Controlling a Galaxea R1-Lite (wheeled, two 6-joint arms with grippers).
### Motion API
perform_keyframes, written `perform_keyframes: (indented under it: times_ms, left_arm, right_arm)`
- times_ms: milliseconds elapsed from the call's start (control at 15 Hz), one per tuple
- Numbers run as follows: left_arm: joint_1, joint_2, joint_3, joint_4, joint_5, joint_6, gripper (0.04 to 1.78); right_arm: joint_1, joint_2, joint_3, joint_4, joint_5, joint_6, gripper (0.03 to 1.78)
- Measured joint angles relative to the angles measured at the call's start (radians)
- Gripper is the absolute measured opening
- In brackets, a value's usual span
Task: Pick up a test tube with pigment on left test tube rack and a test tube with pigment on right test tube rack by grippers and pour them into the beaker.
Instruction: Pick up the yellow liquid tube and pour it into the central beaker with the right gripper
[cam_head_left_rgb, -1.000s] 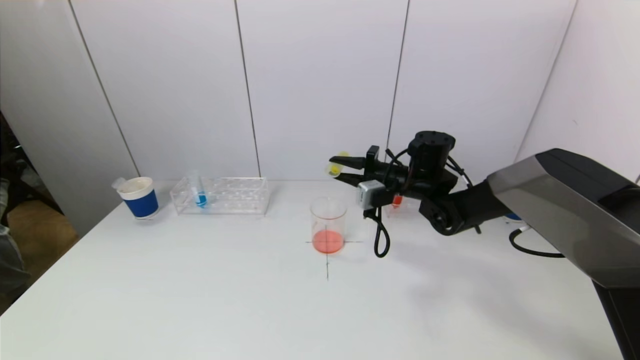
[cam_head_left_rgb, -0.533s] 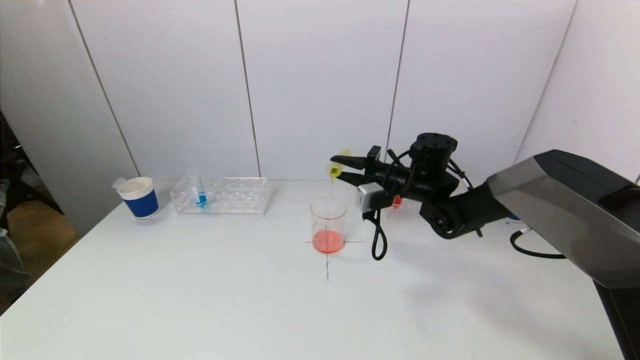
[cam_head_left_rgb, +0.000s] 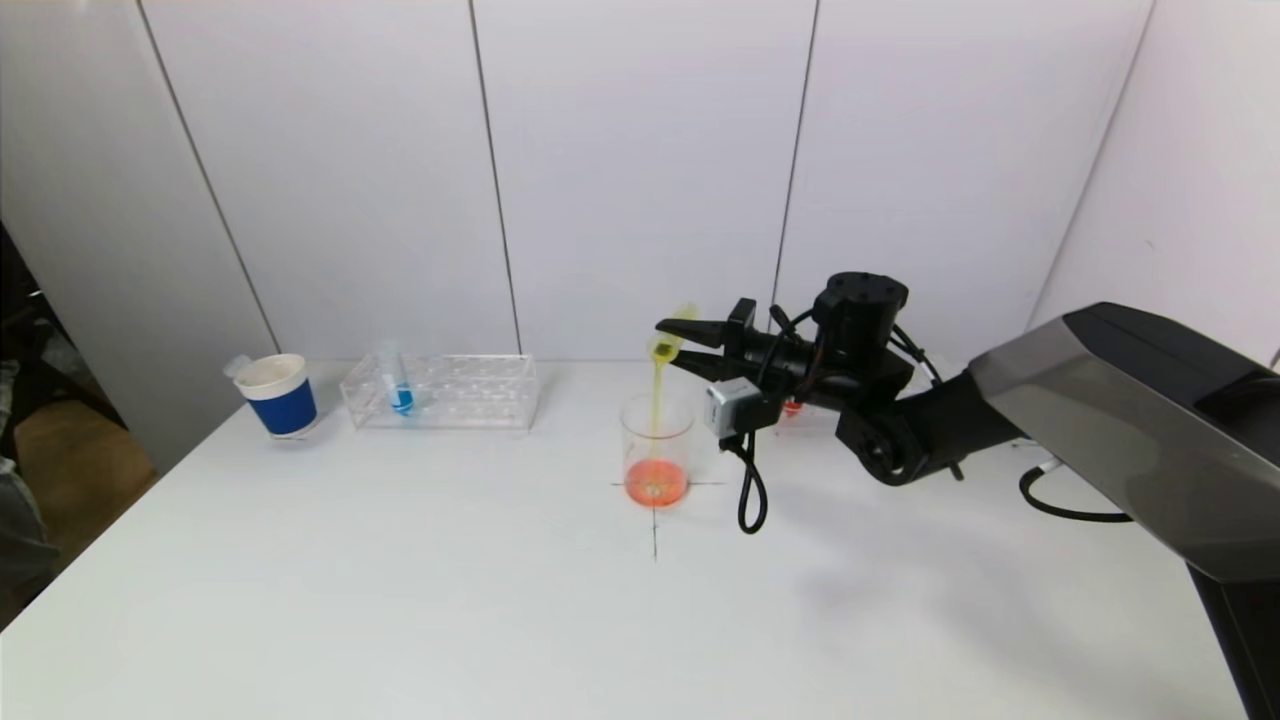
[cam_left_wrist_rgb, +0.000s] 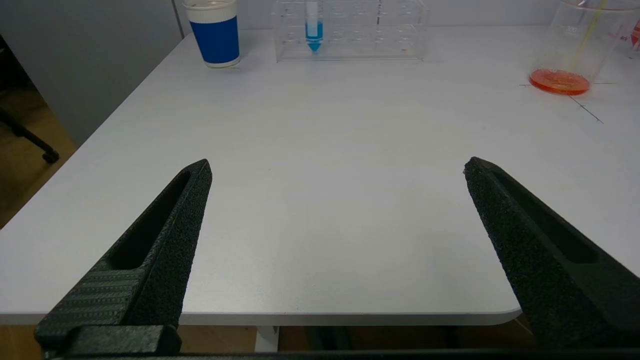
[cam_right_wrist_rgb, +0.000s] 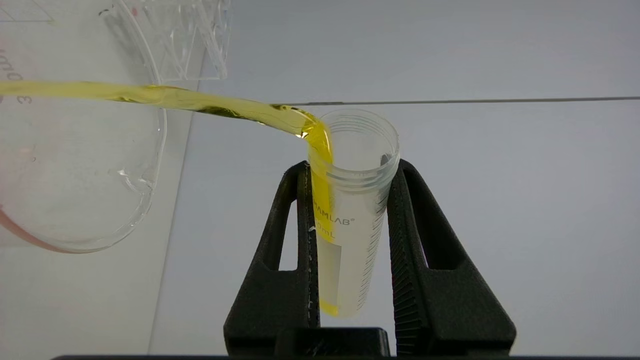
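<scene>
My right gripper (cam_head_left_rgb: 672, 345) is shut on a clear test tube (cam_right_wrist_rgb: 350, 210) of yellow pigment, tipped over the beaker (cam_head_left_rgb: 657, 430). A yellow stream (cam_head_left_rgb: 657, 395) runs from the tube's mouth into the beaker, which holds orange-red liquid (cam_head_left_rgb: 656, 483). The stream also shows in the right wrist view (cam_right_wrist_rgb: 150, 95), entering the beaker (cam_right_wrist_rgb: 75, 165). The left rack (cam_head_left_rgb: 445, 392) holds a tube of blue pigment (cam_head_left_rgb: 398, 385). A tube with red pigment (cam_head_left_rgb: 793, 405) shows behind the right arm. My left gripper (cam_left_wrist_rgb: 337, 167) is open and empty over the table's near edge, out of the head view.
A blue and white paper cup (cam_head_left_rgb: 280, 393) stands left of the left rack. A black cable (cam_head_left_rgb: 750, 490) hangs from the right wrist close to the beaker. A black cross (cam_head_left_rgb: 655, 530) is drawn on the white table (cam_head_left_rgb: 450, 590) under the beaker.
My right gripper has tilted the tube further. Yellow pigment now pours in a stream into the beaker, where one second ago none was flowing.
</scene>
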Motion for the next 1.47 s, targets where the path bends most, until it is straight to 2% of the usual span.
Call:
perform_keyframes:
  times_ms: [1467]
  left_arm:
    - [0.000, 0.000, 0.000, 0.000, -0.001, 0.000, 1.76]
  right_arm:
    - [-0.002, 0.000, -0.002, 0.007, -0.010, -0.197, 0.47]
